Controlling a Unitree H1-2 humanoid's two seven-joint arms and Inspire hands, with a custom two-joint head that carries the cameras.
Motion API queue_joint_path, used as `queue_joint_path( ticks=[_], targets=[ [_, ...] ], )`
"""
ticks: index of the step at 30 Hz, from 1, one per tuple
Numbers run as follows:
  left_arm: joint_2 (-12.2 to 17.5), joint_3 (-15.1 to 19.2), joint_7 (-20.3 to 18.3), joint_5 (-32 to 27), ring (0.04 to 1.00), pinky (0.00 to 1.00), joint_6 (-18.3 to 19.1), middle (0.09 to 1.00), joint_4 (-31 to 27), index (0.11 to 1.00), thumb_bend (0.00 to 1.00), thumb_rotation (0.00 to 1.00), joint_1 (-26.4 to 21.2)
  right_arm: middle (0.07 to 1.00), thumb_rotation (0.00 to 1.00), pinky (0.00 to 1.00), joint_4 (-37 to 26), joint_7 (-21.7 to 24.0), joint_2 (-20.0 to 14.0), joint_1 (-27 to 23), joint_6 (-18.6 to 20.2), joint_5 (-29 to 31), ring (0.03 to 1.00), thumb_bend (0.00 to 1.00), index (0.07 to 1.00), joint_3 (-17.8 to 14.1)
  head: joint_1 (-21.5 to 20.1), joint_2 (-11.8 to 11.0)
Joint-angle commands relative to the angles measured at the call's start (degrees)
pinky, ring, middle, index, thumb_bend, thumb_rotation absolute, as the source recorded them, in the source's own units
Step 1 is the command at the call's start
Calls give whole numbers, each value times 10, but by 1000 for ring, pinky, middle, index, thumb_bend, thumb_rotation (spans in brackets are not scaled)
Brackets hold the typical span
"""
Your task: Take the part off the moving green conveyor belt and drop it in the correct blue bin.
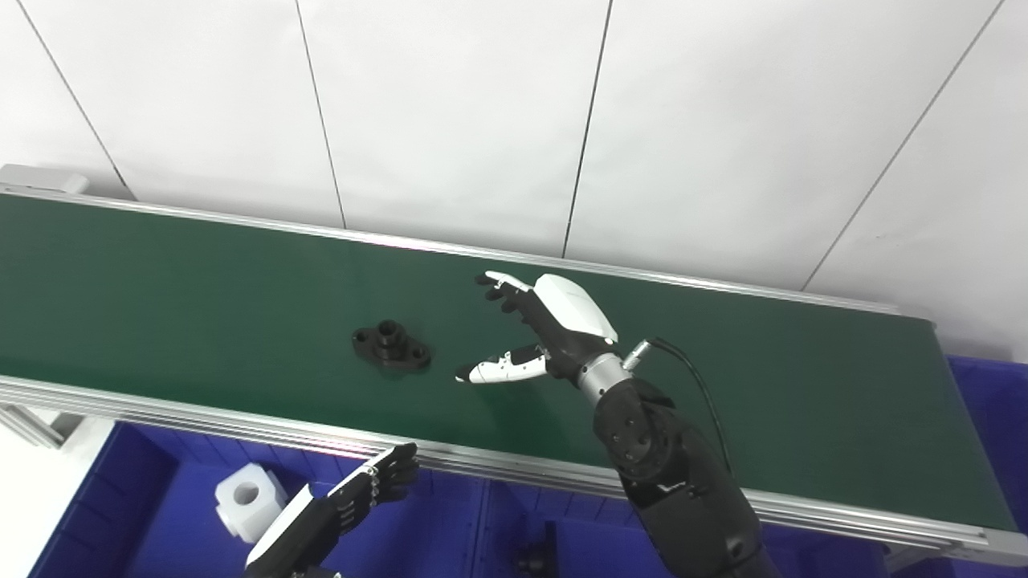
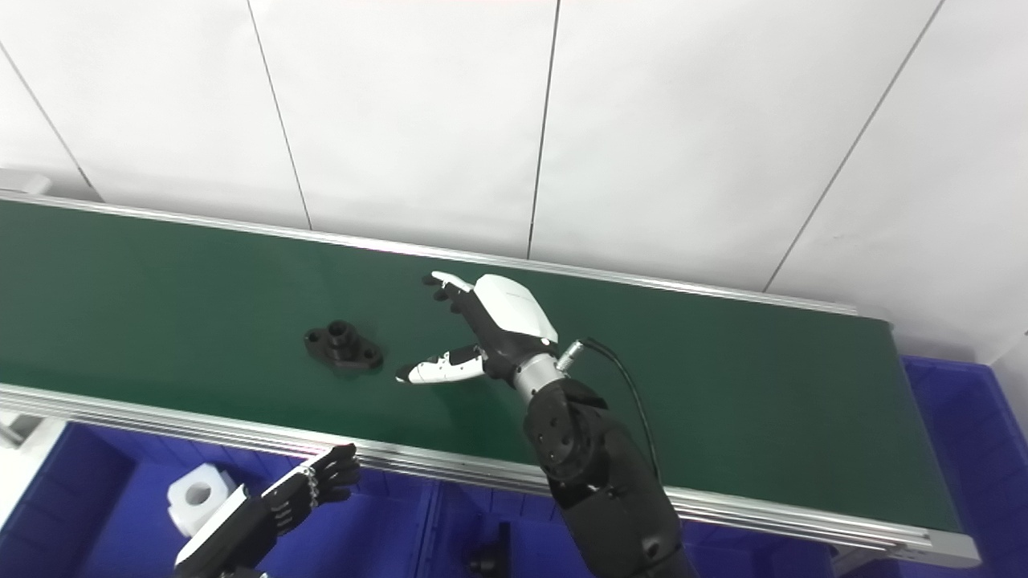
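Step in hand: approach, grasp not yet made. Right hand (image 1: 554, 329) poised over mid-belt, thumb and fingers spread wide, holding nothing. Black flanged part (image 1: 391, 346) flat on green conveyor belt (image 1: 161, 289), just beside the open hand on its left, nearer the belt's near edge, apart from the fingertips. Left hand (image 1: 353, 494) waiting below the near rail, fingers loosely apart, empty. Next move, by judgement: close around the raised centre boss, timed to belt travel, then carry to a blue bin (image 1: 144, 498) along the near edge. White block (image 1: 250, 502) in the near-left bin; dark parts in the middle one. Backdrop: white panelled wall (image 1: 450, 112).
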Motion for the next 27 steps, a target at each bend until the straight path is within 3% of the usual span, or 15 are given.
queue_joint_path(
  ticks=[1, 7, 13, 27],
  targets=[
    [-1, 3, 0, -6, 894, 863, -25, 914, -7, 921, 809, 403, -1, 836, 409, 740, 1, -11, 8, -33, -6, -5, 803, 784, 892, 3, 1, -1],
    [-4, 0, -3, -8, 894, 863, -25, 916, -10, 923, 808, 402, 0, 826, 400, 722, 40, -29, 10, -51, -26, -8, 784, 786, 880, 13, 5, -1],
    [-8, -3, -6, -13, 887, 856, -25, 915, -12, 923, 801, 379, 0, 881, 375, 757, 77, -36, 16, -76, -24, -6, 839, 785, 894, 22, 13, 0],
    [-16, -7, -3, -4, 879, 845, -24, 907, -26, 924, 800, 391, 3, 856, 337, 735, 157, -65, 29, -109, -31, -16, 809, 783, 896, 51, 23, 2]
  ],
)
